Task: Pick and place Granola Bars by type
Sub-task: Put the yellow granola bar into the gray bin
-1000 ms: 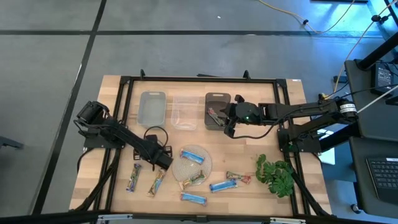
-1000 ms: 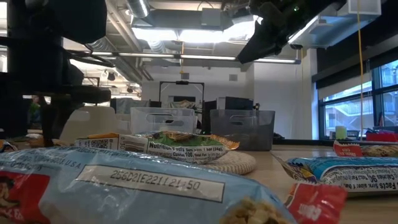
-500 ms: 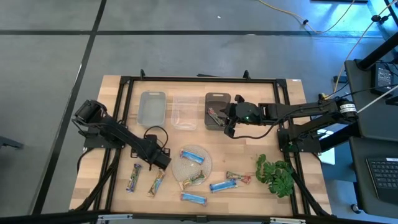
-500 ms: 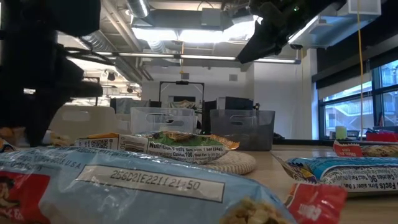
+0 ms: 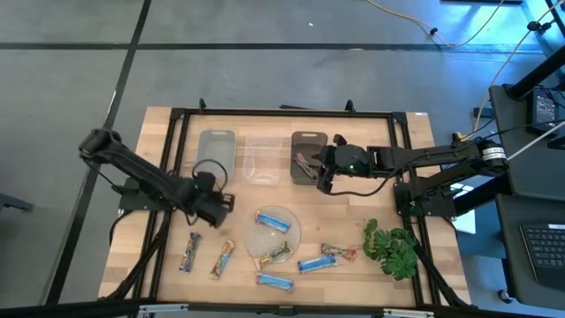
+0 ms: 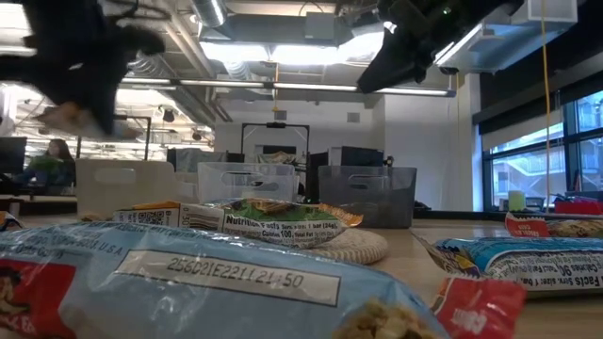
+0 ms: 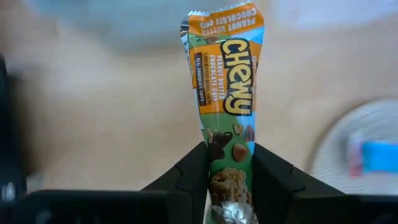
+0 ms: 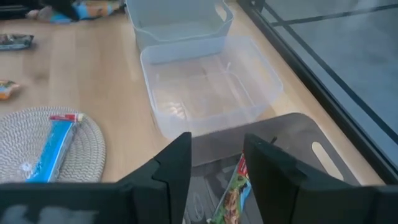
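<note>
Above table, left tool (image 7: 229, 167) gripping gold-green bar (image 7: 226, 99)

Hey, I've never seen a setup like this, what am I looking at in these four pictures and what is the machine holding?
It is a robot with two dark arms at a wooden table. One picture looks straight down from above, one sits at table height, and two come from cameras on the arms' wrists. The left end effector is shut on a peanut butter chocolate chip Chewy granola bar, lifted off the table. The right end effector hovers over a dark bin with a bar inside, fingers apart, gripping nothing. Beside it stand a clear bin and a grey bin. More wrapped bars lie near the front, one blue bar on a round woven mat, beside a leafy plant.
</note>
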